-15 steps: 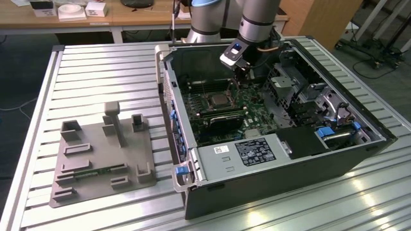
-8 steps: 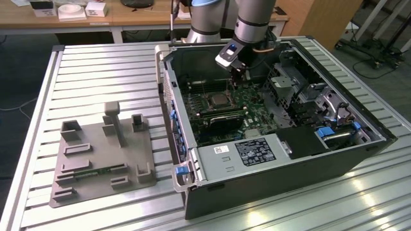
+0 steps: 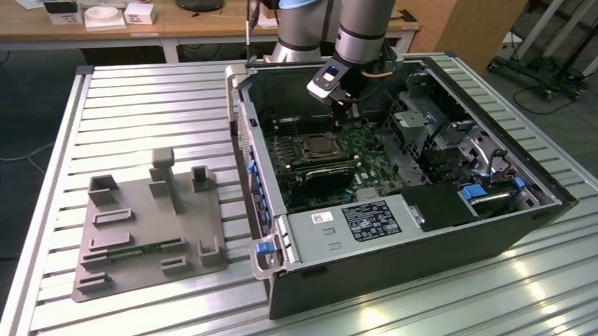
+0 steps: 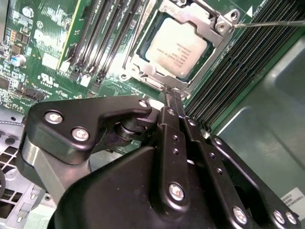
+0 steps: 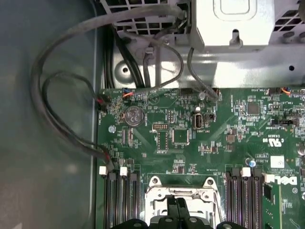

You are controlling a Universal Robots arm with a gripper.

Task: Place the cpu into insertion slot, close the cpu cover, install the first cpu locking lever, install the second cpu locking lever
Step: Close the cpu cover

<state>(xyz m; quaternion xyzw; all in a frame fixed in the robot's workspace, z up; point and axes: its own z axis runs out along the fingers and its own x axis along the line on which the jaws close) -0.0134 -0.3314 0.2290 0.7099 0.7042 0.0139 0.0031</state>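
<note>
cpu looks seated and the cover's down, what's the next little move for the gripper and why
Probably shift the shut gripper sideways toward the thin lever rod to push it down. The cpu sits in the insertion slot with the cpu cover flat over it, and that rod seems to jut out unlatched.

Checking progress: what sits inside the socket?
The cpu lies in the socket, with the cover framing it. Whatever is under the cpu is hidden.
</note>
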